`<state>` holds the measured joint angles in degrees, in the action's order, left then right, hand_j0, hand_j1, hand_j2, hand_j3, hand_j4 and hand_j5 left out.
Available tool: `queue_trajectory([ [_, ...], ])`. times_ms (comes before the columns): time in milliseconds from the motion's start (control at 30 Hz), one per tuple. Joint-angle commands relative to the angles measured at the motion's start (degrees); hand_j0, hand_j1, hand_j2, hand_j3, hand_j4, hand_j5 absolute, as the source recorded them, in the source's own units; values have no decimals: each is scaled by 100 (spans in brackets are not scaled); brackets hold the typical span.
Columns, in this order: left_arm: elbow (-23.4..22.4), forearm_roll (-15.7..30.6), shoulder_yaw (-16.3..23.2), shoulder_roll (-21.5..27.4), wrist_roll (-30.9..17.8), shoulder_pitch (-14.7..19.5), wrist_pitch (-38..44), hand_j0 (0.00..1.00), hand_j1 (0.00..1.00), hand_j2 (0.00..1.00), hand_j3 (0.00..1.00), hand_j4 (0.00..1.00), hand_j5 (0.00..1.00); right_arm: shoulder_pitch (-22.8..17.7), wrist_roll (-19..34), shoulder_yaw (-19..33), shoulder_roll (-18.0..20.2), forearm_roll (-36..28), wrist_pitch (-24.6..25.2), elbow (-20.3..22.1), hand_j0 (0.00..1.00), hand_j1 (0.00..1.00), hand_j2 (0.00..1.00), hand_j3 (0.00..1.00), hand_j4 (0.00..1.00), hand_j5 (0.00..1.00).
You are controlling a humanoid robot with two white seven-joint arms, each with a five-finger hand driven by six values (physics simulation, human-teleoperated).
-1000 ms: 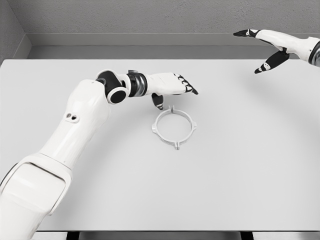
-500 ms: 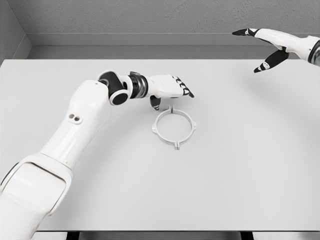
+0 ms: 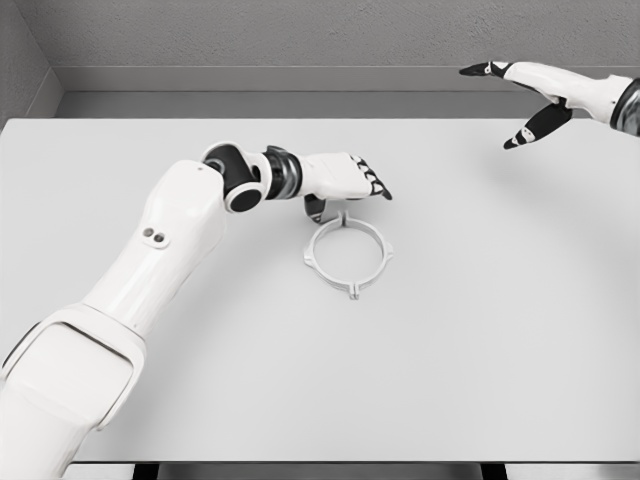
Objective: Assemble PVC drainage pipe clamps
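A white clamp [image 3: 348,254], a thin ring with small tabs sticking out around its rim, lies flat on the bench [image 3: 480,330], near the middle and somewhat toward the far edge. The left arm [image 3: 150,270] comes in from the near left corner and reaches across the bench toward it. The left hand [image 3: 340,178] hovers just beyond the far side of the ring, palm down, with its black-tipped fingers [image 3: 375,183] bent downward and close together, holding nothing. Its thumb [image 3: 314,208] hangs down under the palm, close to the ring's far left rim; whether it touches the ring cannot be told from this view. The right hand [image 3: 535,95] is well apart from the clamp, raised over the far right corner of the bench, its arm entering from the right edge of the view. Its fingers are open, one pointing out to the left and the thumb angled down toward the bench, with nothing between them.
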<state>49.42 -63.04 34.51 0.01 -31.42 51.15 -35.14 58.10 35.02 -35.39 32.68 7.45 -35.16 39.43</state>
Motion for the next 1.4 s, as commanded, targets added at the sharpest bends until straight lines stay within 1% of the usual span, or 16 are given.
queue_trajectory([
  [0,-3,29,38,-1,31,0,16,100,100,100,100,100,100,0,-2,-73,2,-41,16,4,100,100,100,100,100,100],
  [67,-3,20,47,-1,31,9,60,100,100,100,100,100,100,0,-2,-99,2,-41,16,21,100,100,100,100,100,100],
  [100,-3,20,82,-1,39,17,95,100,100,100,100,100,100,-9,-2,-125,19,-41,16,118,100,100,100,100,100,100],
  [167,-3,20,170,-1,127,17,165,100,100,100,100,100,100,-26,-2,-328,46,-41,16,241,100,100,100,100,100,100],
  [300,-3,29,170,-1,136,17,183,100,100,100,100,100,100,-35,-2,-337,63,-41,16,373,100,100,100,100,100,100],
  [400,15,29,170,-1,145,70,253,100,100,100,100,100,100,-35,-2,-337,63,-41,16,408,100,100,100,100,100,100],
  [767,23,46,179,-1,154,79,253,100,100,100,100,100,100,-44,-2,-354,81,-41,16,417,100,100,100,100,100,100],
  [833,-21,37,170,-1,154,141,236,100,100,100,100,100,100,-44,-2,-354,90,-41,16,417,100,100,100,100,100,100],
  [967,-21,29,161,-1,154,158,209,100,100,100,100,100,100,-53,-2,-345,98,-41,16,417,100,100,100,100,100,100],
  [1033,-29,29,179,-1,154,158,183,100,100,100,100,100,100,-44,-2,-354,107,-41,16,426,100,100,100,100,100,100],
  [1067,-29,46,319,-1,154,158,192,100,100,100,100,100,100,-44,-2,-354,116,-41,16,478,100,100,100,100,100,100],
  [1100,-29,64,372,-1,154,158,192,100,100,100,100,100,100,-53,-2,-354,116,-41,16,487,100,100,100,100,100,100],
  [1367,-109,55,442,-1,154,158,192,100,100,100,100,100,100,-88,-2,-345,125,-41,16,505,100,100,100,100,100,100],
])
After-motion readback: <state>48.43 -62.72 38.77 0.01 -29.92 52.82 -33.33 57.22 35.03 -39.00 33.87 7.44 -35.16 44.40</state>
